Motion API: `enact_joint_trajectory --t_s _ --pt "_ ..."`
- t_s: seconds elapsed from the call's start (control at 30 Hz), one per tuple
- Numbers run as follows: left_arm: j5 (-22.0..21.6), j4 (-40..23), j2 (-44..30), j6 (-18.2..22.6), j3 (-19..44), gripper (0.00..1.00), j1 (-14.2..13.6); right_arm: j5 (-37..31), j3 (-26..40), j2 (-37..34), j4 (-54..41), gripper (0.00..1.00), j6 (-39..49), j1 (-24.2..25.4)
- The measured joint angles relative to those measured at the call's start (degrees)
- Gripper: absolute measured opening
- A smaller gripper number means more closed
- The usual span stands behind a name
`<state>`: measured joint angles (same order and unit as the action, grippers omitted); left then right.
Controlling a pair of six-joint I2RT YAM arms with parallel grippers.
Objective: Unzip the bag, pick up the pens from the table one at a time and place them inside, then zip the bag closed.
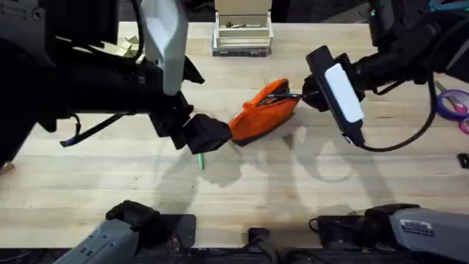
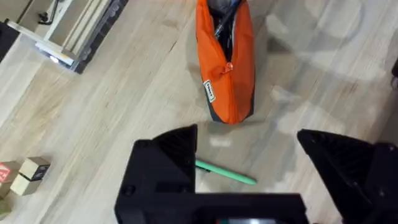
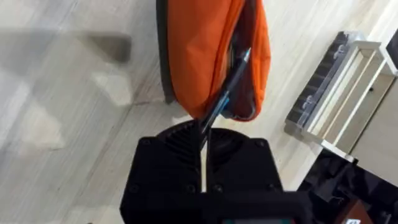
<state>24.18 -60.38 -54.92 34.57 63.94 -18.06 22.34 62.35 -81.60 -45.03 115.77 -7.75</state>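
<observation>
1. Left gripper: jaws spread wide, empty, hovering over the green pen lying flat on the counter.
2. Right gripper: pressed together on the black pen, tip poking into the open mouth of the bag.
3. Bag: orange, resting on the counter near the middle, just beyond the green pen, partly unzipped.

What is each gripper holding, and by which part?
Right gripper: black pen, by its rear end, tip in the bag. Left gripper: nothing, open above the green pen.
</observation>
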Motion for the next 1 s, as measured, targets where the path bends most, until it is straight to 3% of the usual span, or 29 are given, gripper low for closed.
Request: enact_joint_trajectory --t_s 0.63,1.0 --pt "0.0 0.0 0.0 0.0 0.0 0.993 0.0 0.0 0.0 4.3 -3.0 0.034 0.0 0.0" --pt "0.0 0.0 0.0 0.0 0.0 0.993 0.0 0.5 0.0 4.3 0.0 0.034 0.2 0.0"
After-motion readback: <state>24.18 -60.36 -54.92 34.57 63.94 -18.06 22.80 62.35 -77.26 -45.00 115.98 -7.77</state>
